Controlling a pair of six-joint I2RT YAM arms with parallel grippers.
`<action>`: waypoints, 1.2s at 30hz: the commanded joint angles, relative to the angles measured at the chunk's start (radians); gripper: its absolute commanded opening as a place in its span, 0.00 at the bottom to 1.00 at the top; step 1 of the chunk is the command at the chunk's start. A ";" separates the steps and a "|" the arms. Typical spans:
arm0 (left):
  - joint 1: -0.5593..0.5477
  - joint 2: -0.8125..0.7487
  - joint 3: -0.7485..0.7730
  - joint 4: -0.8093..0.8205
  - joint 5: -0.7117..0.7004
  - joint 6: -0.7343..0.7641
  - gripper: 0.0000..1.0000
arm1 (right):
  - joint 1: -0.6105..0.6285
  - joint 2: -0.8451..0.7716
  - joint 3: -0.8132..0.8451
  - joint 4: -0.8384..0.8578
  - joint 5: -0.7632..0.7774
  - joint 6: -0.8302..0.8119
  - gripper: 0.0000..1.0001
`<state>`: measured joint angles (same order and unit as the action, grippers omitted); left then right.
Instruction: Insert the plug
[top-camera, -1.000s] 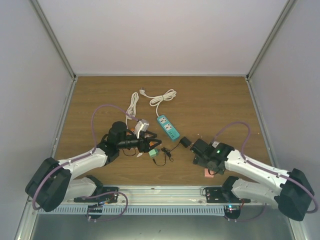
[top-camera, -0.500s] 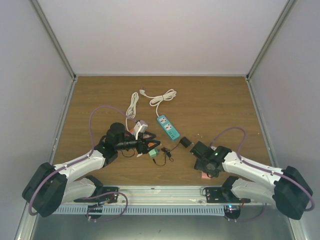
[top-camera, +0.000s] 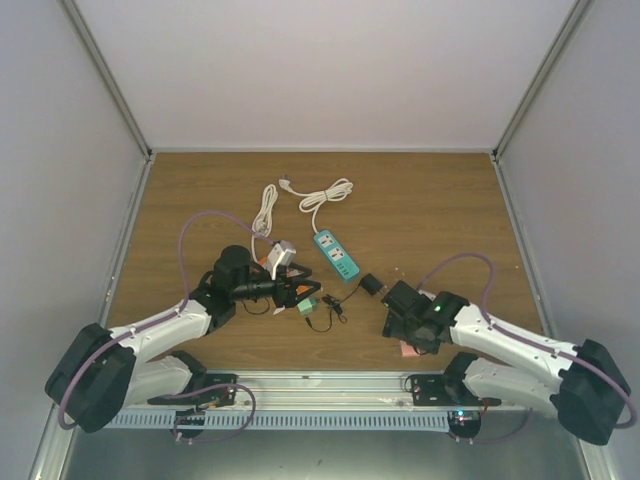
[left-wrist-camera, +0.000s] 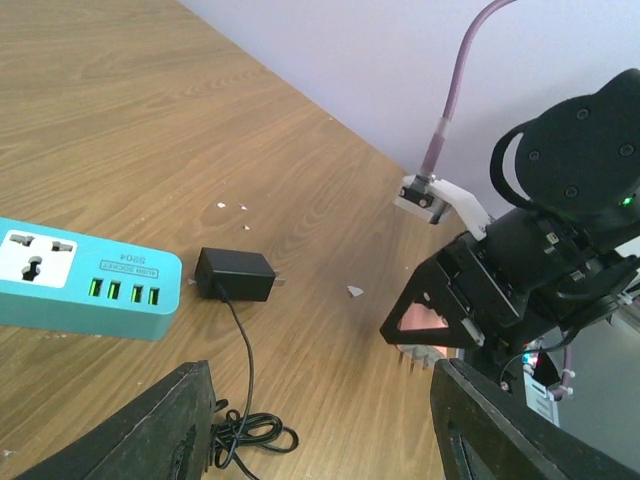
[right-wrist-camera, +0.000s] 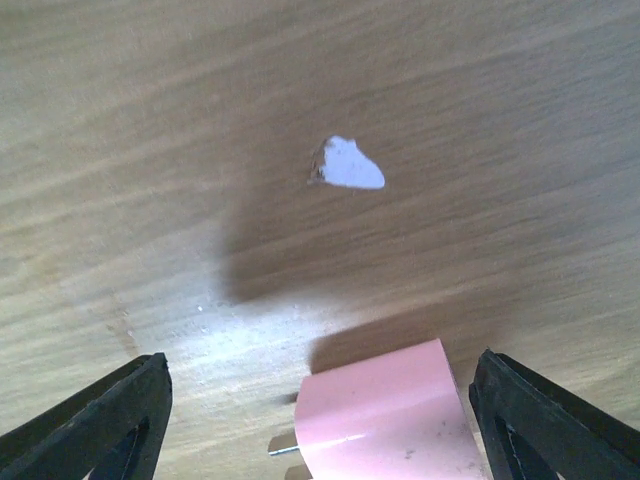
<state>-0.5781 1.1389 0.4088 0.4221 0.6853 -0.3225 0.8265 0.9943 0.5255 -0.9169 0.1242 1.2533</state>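
White links (top-camera: 165, 322), black joints (top-camera: 235, 268) and fingers (left-wrist-camera: 150, 430), looping purple cables (top-camera: 197, 224), a green light (top-camera: 437, 308) on the right wrist (top-camera: 420, 318).

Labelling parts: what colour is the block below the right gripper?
The block is pink; right wrist view shows it best.

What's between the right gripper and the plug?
Between the plug and right gripper: bare table, just a white fleck, per the left wrist view.

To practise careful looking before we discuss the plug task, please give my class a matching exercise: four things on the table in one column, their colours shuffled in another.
Things:
1. power strip
2. plug
3. long cord
4. small block in the right wrist view

Colours:
A. black
B. white
C. teal
D. pink

Pairs: 1-C, 2-A, 3-B, 4-D
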 joint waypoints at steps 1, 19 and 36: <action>-0.006 0.013 -0.002 0.032 -0.006 0.008 0.62 | 0.047 0.051 -0.006 -0.022 -0.043 0.001 0.86; -0.006 -0.019 -0.010 0.009 -0.020 0.022 0.62 | 0.338 0.348 0.219 0.019 0.000 0.100 0.83; -0.006 -0.039 -0.009 -0.009 -0.027 0.026 0.62 | 0.341 0.319 0.125 0.068 0.005 0.113 0.32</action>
<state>-0.5781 1.1130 0.4072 0.3927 0.6678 -0.3134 1.1584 1.3338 0.6628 -0.8524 0.1062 1.3617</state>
